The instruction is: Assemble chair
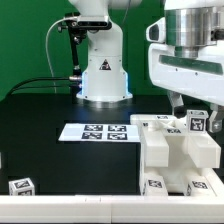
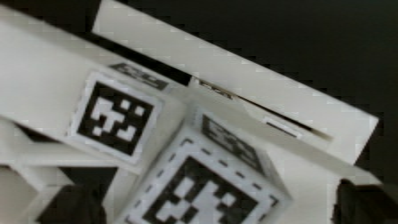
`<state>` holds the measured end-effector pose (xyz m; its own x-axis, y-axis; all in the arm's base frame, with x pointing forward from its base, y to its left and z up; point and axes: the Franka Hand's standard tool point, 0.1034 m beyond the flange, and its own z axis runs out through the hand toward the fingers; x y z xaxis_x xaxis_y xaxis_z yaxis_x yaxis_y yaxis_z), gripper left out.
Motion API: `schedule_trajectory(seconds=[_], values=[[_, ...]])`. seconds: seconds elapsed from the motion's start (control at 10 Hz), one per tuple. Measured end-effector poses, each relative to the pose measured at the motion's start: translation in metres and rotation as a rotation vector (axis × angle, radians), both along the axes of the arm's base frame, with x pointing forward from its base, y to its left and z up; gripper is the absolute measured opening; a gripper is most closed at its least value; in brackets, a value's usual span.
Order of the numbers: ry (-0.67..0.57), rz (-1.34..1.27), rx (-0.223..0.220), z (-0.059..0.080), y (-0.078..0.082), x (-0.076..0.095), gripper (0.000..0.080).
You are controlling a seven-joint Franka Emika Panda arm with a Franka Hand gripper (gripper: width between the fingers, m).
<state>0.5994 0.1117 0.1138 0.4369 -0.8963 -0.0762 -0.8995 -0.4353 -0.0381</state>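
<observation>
Chair [image 1: 170, 152]: one blocky white body on the black table [image 1: 40, 115] at the exterior view's right, just beside the marker board [image 1: 97, 131]. One loose tagged piece [image 1: 20, 186] lies well apart at that view's left. Gripper [image 1: 182, 108] is low over the body's top, and it is open; only the wrist view shows two tags [image 2: 116, 110] close up on white faces.

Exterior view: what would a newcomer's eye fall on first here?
The blocky white chair body stands at the exterior view's right, with the arm's fingers hanging over it. The marker board lies flat on the black table mid-picture, and one small tagged piece sits alone at the left.
</observation>
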Motion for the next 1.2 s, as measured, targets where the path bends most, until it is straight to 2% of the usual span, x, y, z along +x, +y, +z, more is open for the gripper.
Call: schedule_trajectory(seconds=[0.2,0.3,0.5,0.6,0.7,1.2], values=[[-0.029,0.453,-0.058,-0.0031,0.0098,-0.0042,0.0649],[-0.047,0.484,-0.056,-0.0032,0.0096,-0.0025,0.0649],[-0.043,0.442,-0.057,-0.0035,0.009,-0.0027,0.0622],[-0.039,0.386,-0.056,-0.0037,0.0089,-0.0028,0.0449],[-0.032,0.292,-0.056,-0.0037,0.0078,-0.0031,0.0376],[-0.023,0.031,-0.034,-0.0039,0.0033,-0.0004,0.0375]])
